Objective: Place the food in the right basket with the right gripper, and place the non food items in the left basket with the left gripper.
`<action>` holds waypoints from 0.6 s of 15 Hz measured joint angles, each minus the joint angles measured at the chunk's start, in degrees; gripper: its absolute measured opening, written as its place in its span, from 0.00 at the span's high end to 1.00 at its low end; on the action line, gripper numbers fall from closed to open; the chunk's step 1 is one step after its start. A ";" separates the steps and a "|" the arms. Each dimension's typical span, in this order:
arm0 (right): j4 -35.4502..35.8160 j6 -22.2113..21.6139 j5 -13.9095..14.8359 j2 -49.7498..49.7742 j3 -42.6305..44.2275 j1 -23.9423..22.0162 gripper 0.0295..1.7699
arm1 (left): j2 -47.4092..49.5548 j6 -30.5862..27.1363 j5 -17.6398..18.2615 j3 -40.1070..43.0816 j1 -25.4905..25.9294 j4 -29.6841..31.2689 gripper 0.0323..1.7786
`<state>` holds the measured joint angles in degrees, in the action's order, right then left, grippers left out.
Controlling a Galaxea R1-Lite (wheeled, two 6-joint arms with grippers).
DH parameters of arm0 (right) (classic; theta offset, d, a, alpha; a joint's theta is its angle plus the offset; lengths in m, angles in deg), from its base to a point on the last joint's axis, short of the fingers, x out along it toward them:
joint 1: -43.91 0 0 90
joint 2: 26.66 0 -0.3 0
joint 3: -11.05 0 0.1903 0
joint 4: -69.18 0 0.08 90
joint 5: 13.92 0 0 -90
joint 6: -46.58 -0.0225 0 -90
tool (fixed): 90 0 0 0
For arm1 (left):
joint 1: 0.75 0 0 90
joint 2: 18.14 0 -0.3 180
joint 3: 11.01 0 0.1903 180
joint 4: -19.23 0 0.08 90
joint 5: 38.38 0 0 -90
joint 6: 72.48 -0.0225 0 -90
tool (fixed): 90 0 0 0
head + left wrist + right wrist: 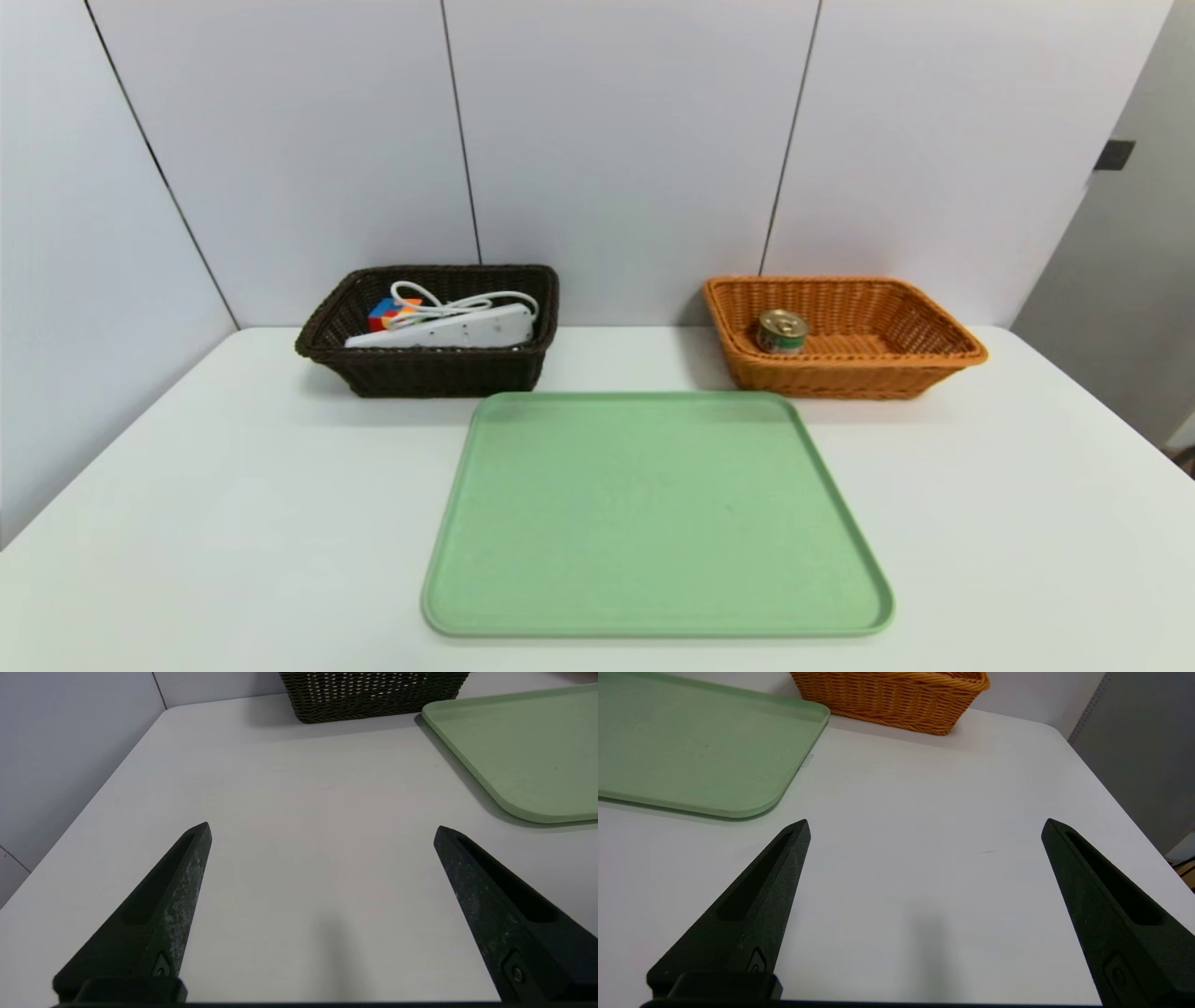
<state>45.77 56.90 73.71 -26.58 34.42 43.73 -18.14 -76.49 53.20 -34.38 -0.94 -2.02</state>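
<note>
On your white table (233, 523) the tin can (781, 330) sits binned; rigid, slick; grip its sides; left gripper (322, 830) and right gripper (924, 826) gape empty.

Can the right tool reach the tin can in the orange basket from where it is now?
Probably yes. The right tool is open and holds nothing, bare table lies before it, and the tin can sits uncovered in the orange basket; only the wall needs clearing.

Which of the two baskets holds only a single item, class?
The orange basket on the right: only a small tin can sits inside. The dark brown basket on the left holds several things, including a power strip and a puzzle cube.
</note>
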 joint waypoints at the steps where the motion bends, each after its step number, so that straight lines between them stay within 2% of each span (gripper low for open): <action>1: -0.02 -0.05 0.00 0.00 0.00 0.00 0.03 | 0.00 0.00 0.05 0.00 0.00 -0.02 0.05; 9: -0.22 -2.72 0.09 0.00 0.00 0.00 0.03 | 0.00 0.35 -0.17 0.00 0.00 0.20 0.05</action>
<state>45.55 54.19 73.80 -26.58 34.42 43.73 -18.14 -76.14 53.03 -34.38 -0.94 -1.83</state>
